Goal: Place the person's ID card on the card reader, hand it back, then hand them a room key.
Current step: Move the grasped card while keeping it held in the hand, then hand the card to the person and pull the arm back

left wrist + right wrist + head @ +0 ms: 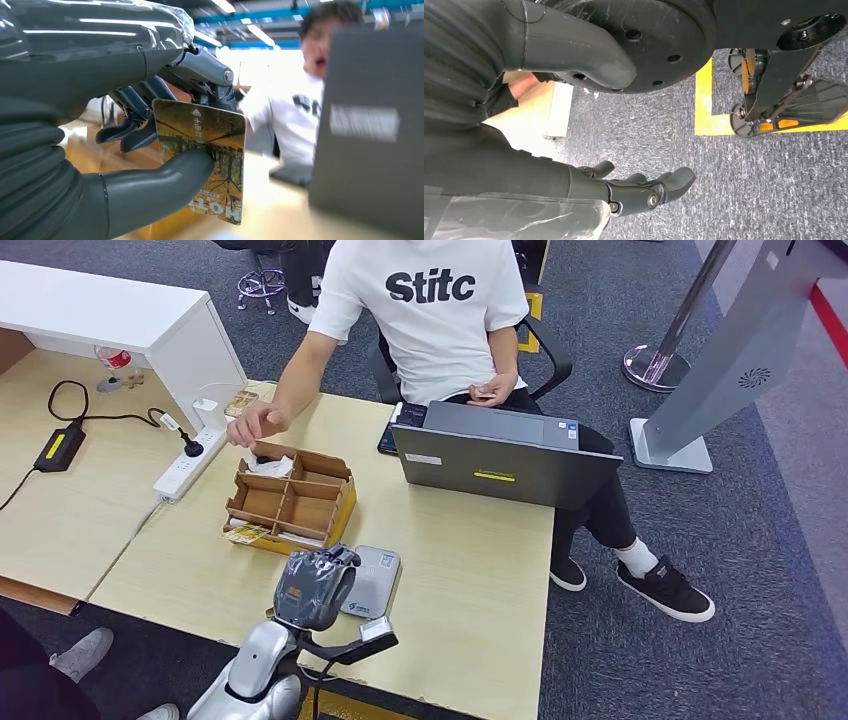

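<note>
My left hand [313, 587] hovers over the near edge of the wooden table [470, 570], partly covering the grey card reader [377, 580]. In the left wrist view this hand [125, 95] pinches a yellow room key card [212, 145] with a tree picture between thumb and fingers, held upright facing the person. The seated person in a white T-shirt [430, 300] reaches a hand [255, 425] toward the far end of the cardboard card box [290, 500]. A similar yellow card [247, 533] lies in the box's near compartment. My right hand [639, 192] hangs over the carpet, fingers apart, holding nothing.
A grey laptop [500, 465] stands open at the table's far right, with a dark phone [388, 440] beside it. A white power strip [185, 470] and cables lie to the left, below a white raised counter [120, 315]. Someone's shoe [80, 652] is at lower left.
</note>
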`<act>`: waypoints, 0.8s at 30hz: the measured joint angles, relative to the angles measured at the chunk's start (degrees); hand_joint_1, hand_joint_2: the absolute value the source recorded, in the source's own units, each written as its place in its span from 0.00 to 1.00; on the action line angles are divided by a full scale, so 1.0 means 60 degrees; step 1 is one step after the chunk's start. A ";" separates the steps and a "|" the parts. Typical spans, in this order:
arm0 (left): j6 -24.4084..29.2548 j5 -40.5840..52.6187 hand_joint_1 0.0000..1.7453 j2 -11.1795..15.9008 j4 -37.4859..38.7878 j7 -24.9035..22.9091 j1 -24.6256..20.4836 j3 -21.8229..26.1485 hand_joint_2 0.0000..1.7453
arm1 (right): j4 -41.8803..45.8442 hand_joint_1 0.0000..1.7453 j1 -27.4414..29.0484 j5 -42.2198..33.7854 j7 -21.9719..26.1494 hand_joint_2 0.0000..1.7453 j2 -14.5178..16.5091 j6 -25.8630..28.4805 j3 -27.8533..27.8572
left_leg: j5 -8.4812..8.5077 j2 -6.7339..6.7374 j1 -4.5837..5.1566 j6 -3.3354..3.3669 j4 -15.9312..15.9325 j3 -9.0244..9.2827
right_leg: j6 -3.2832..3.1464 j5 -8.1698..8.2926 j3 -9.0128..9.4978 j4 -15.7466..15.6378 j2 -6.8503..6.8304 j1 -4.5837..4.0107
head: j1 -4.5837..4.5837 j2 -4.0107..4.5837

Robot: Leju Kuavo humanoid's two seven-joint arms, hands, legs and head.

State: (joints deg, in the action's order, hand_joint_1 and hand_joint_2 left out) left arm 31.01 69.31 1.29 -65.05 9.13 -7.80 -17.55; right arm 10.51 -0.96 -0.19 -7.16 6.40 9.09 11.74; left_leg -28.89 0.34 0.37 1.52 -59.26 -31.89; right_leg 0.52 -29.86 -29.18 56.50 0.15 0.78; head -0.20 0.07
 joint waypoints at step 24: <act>-0.0271 -0.1037 0.29 0.1286 -0.2995 0.0075 -0.0363 0.1791 1.00 | -0.0011 0.00 0.0003 0.0182 0.0018 1.00 0.0015 -0.0005 0.0172 | 0.0001 0.0001 0.0001 0.0000 0.0001 -0.0003 | 0.0000 0.0000 0.0000 0.0005 0.0002 0.0001 | 0.0000 0.0000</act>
State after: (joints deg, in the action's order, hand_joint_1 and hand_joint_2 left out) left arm 29.39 63.09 9.01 -83.02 9.58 -9.97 -6.81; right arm 10.45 -0.94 0.90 -7.05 6.49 9.06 12.77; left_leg -28.88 0.35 0.38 1.53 -59.25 -31.91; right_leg 0.51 -29.86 -29.18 56.53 0.16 0.78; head -0.20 0.07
